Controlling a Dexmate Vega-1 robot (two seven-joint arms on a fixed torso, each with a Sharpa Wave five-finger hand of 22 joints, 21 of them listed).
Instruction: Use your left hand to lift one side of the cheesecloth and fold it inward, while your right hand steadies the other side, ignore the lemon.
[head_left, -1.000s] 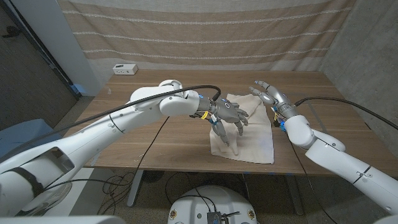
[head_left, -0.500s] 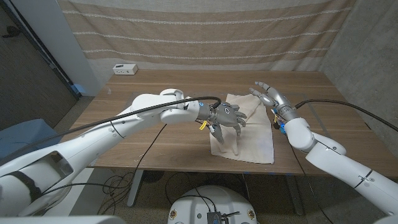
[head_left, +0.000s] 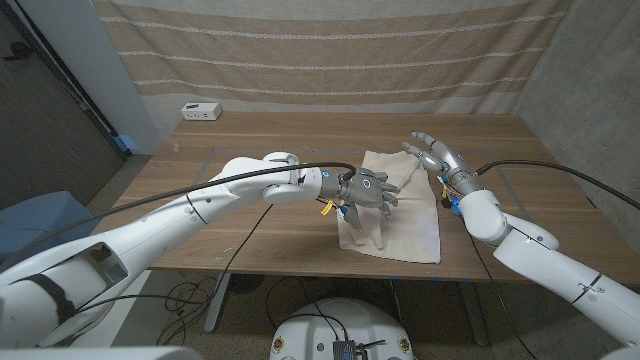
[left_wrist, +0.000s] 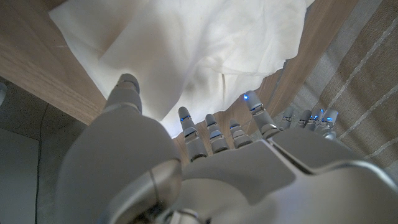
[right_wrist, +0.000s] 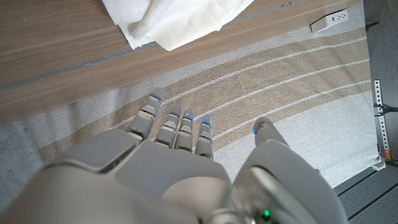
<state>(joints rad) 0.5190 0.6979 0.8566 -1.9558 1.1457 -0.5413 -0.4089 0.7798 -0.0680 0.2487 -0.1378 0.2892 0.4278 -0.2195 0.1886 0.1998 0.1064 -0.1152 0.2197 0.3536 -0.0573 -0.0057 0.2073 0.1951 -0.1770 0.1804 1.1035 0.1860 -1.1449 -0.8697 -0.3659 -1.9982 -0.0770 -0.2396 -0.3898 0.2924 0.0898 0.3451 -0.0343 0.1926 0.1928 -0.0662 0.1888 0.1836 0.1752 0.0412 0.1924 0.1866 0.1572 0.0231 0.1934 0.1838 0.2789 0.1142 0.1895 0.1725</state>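
We see a brown wooden table (head_left: 250, 215). A small white box (head_left: 201, 111) sits near its far left corner. Behind the table hangs a tan curtain with pale stripes (head_left: 320, 50). Black cables (head_left: 235, 255) hang down under the table's front.

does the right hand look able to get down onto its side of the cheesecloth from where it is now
Probably yes. The right hand hovers open just by the cheesecloth's far right corner, with nothing between them; the left hand works the opposite side, out of its way.
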